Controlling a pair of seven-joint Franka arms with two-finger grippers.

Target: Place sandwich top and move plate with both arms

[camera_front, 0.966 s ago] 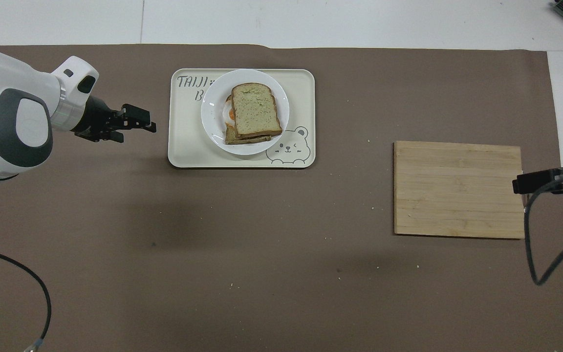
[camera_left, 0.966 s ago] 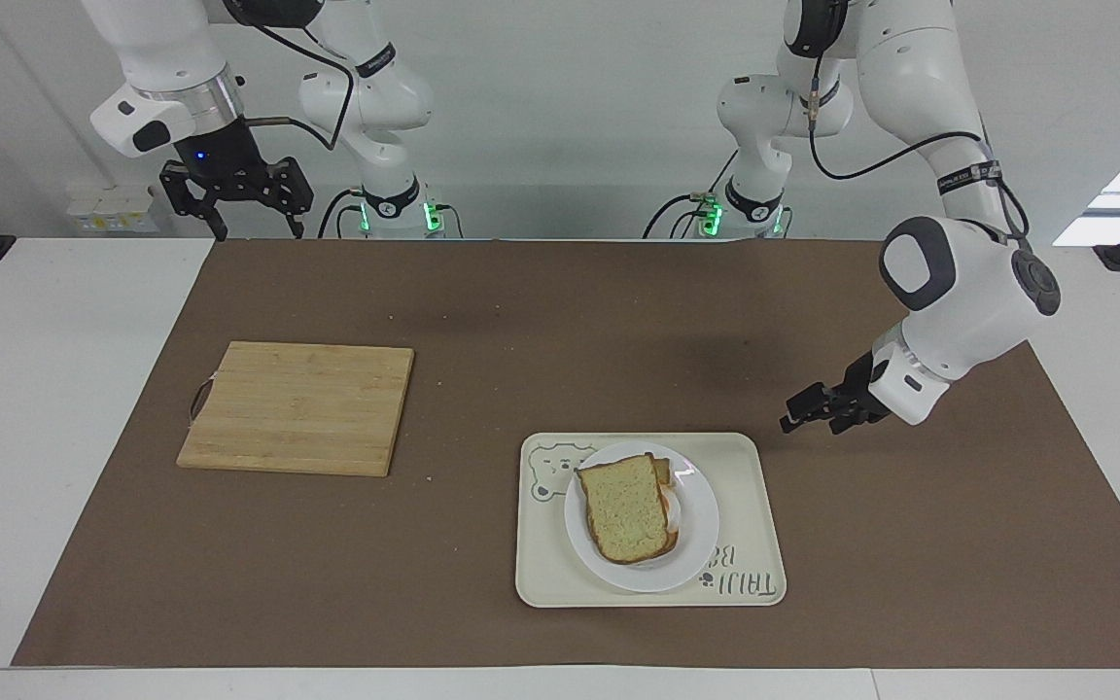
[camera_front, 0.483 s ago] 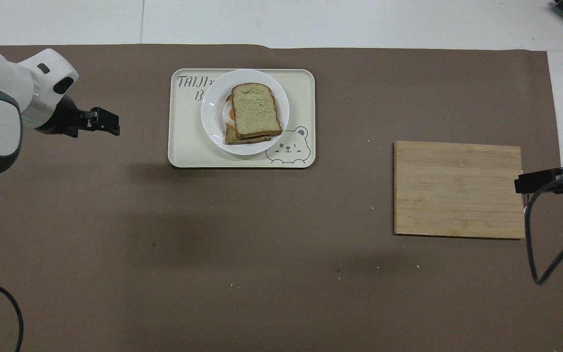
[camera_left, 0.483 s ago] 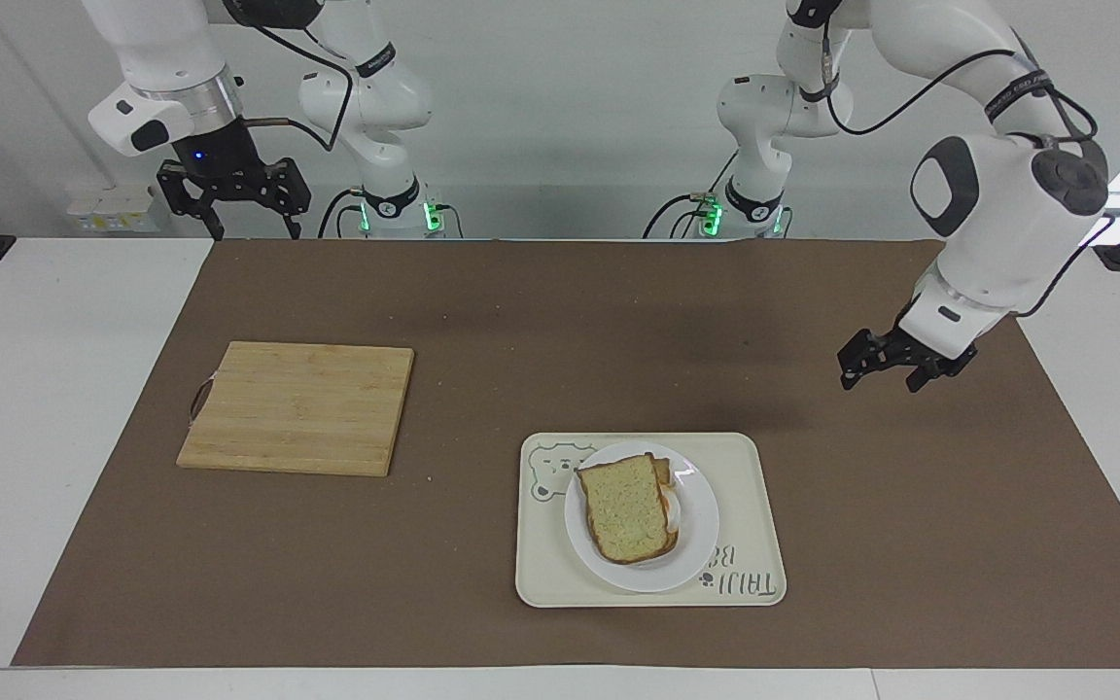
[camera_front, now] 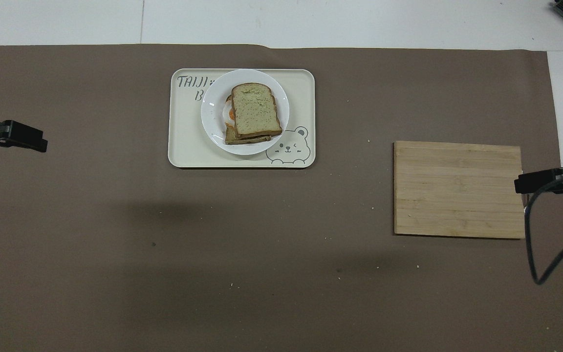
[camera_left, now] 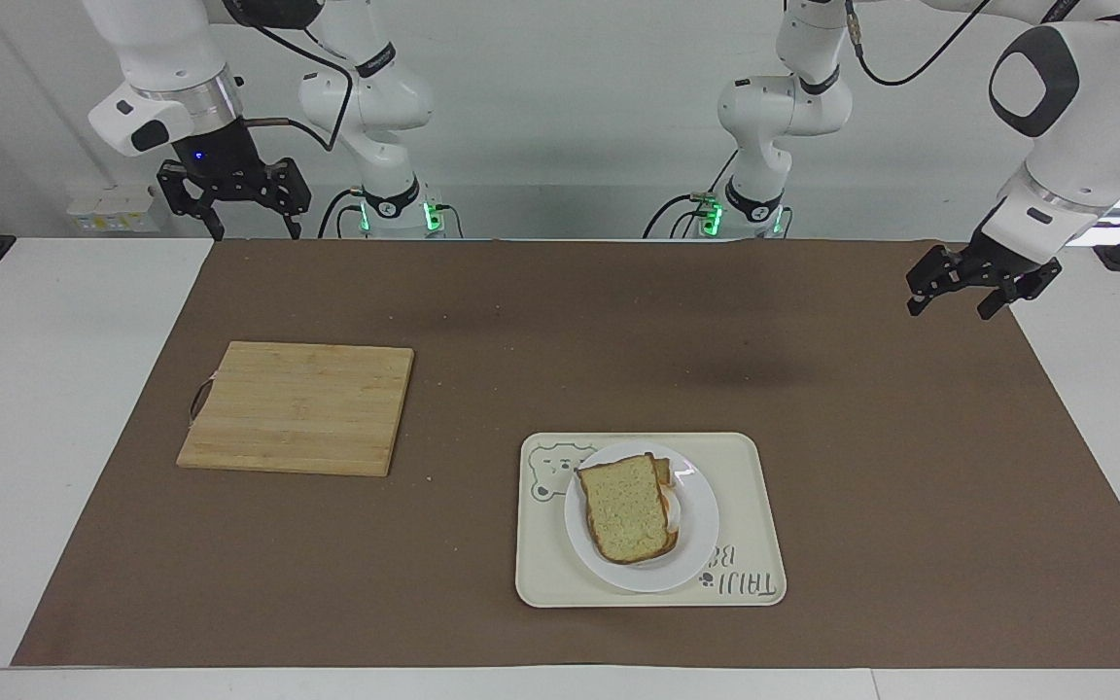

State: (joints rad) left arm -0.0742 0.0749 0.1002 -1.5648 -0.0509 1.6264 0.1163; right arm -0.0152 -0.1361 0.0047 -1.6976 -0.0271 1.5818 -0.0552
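1. The cream tray (camera_left: 750,515) with the bear drawing lies on the brown mat (camera_left: 560,369), farther from the robots than the cutting board (camera_left: 297,406) and toward the left arm's end of the table (camera_left: 25,408).
2. The plate (camera_left: 701,530) sits inside the tray, filling most of its depth; its rim reaches close to the tray's edges.
3. The sandwich top (camera_left: 626,507) lies on the plate, stacked on a lower slice whose crust sticks out past one edge; a bit of egg shows between them in the overhead view.
4. The cutting board is bare and lies well apart from the tray, toward the right arm's end.
5. The left claw (camera_left: 970,292) hangs in the air over the mat's edge at the left arm's end, well apart from the tray, its fingers spread and holding nothing.
6. The right claw (camera_left: 234,212) waits high near its base, over the mat's side edge by the cutting board's handle, fingers spread wide and empty.
7. A broad bare stretch of mat lies between tray and board, and between tray and robots.
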